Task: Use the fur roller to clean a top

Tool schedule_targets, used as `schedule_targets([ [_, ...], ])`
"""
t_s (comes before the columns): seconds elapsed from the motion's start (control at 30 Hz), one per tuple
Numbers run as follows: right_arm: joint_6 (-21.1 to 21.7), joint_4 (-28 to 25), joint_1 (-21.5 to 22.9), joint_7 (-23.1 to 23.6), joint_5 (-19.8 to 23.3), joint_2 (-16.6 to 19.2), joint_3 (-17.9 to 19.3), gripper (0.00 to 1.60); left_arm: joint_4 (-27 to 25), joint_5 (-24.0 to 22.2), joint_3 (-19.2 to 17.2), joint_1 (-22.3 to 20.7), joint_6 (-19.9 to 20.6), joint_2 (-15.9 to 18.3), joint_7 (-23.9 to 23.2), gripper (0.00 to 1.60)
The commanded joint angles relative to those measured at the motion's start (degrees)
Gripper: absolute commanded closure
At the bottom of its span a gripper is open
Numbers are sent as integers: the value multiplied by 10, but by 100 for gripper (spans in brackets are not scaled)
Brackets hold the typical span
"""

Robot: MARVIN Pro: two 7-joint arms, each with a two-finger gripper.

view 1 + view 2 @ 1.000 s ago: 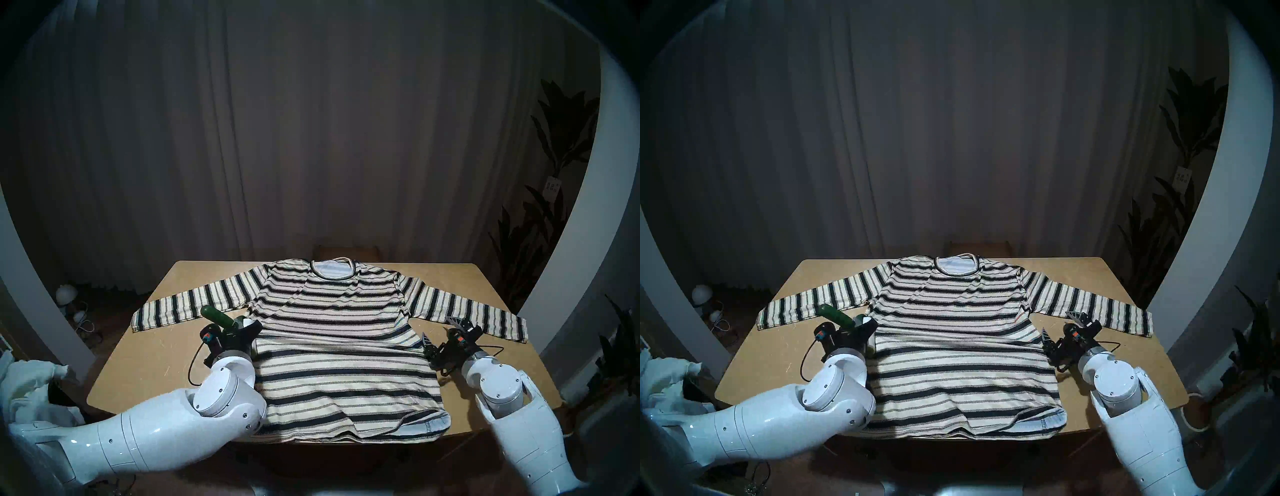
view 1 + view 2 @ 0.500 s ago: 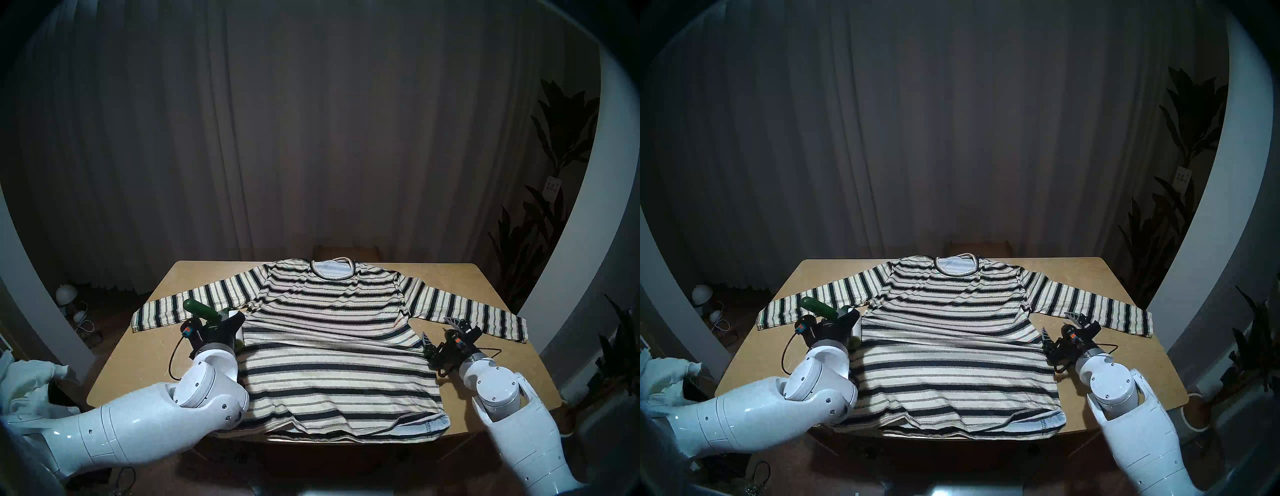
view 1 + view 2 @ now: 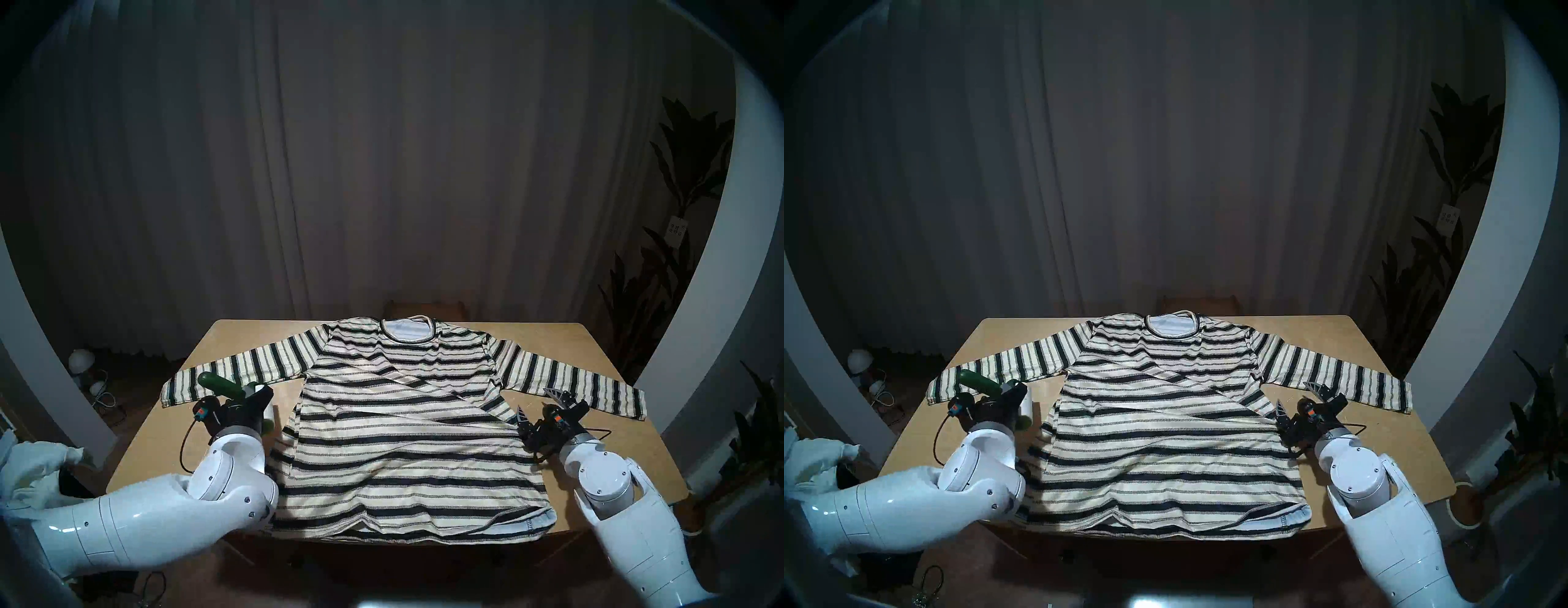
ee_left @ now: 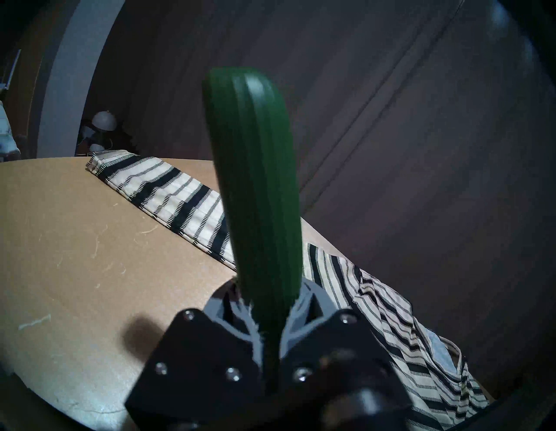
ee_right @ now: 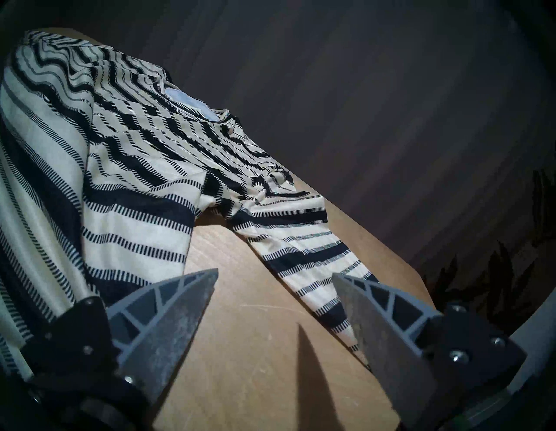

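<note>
- A big brown table [image 3: 169, 446] stands in front of a dark curtain.
- The top [image 3: 403, 433] lies spread on the tabletop. Its neck is by the far edge and its bottom hem reaches the near edge. One sleeve points to the left edge and one to the right edge. The middle of the top is bunched up in slanted folds.
- A plain white cloth [image 3: 38, 471] lies crumpled off the table, past its left edge.
- The left gripper [image 3: 259, 399] is over bare wood near the left edge, just in front of the left sleeve. It is clamped tight on the fur roller.
- The right gripper [image 3: 538, 403] is by the right side of the top, low over the tabletop. Its two fingers [image 5: 168, 316] stand apart and hold nothing.
- The fur roller [image 3: 220, 384] has its green handle sticking up and away past the fingers. Its white roll is just beside the left side of the top, with a strip of bare wood between them. I cannot tell if the roll touches the table.
</note>
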Motion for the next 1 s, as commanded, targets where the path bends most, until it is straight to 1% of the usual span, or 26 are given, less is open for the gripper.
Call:
schedule_targets([
  [0.0, 22, 56, -35, 1, 3, -18, -15, 0, -8, -16, -24, 5, -43, 32, -44, 160],
  [0.03, 22, 56, -35, 1, 3, -18, -15, 0, -8, -16, -24, 5, -43, 32, -44, 160],
  [0.17, 12, 45, -26, -1, 20, -23, -5, 0, -6, -34, -30, 13, -66, 38, -72, 160],
  [0.23, 8, 35, -16, -3, 38, -31, 3, 0, -5, -45, -32, 19, -82, 40, -96, 160],
  [0.27, 8, 35, -16, -3, 38, -31, 3, 0, -5, -45, -32, 19, -82, 40, -96, 160],
  [0.3, 5, 28, -9, -3, 50, -34, 7, 0, -6, -52, -34, 22, -92, 42, -112, 160],
  [0.37, 4, 25, -7, -3, 54, -35, 8, 0, -6, -55, -35, 23, -95, 42, -119, 160],
  [0.47, 2, 14, 4, 0, 77, -40, 12, 0, -5, -70, -36, 29, -106, 46, -152, 160],
  [0.5, 2, 9, 7, 2, 87, -43, 12, 0, -1, -80, -36, 32, -106, 46, -166, 160],
  [0.67, 3, -7, 11, 6, 107, -46, 16, 0, 7, -102, -35, 37, -106, 46, -201, 160],
  [0.8, 6, -17, 11, 8, 118, -45, 26, 0, 14, -120, -35, 40, -106, 43, -229, 160],
  [0.83, 6, -17, 11, 8, 118, -45, 26, 0, 14, -120, -35, 40, -106, 43, -229, 160],
  [0.9, 9, -21, 12, 10, 124, -45, 34, 0, 21, -133, -36, 41, -106, 41, -248, 160],
  [0.97, 11, -22, 14, 9, 128, -48, 37, 0, 23, -136, -36, 41, -106, 40, -253, 160],
])
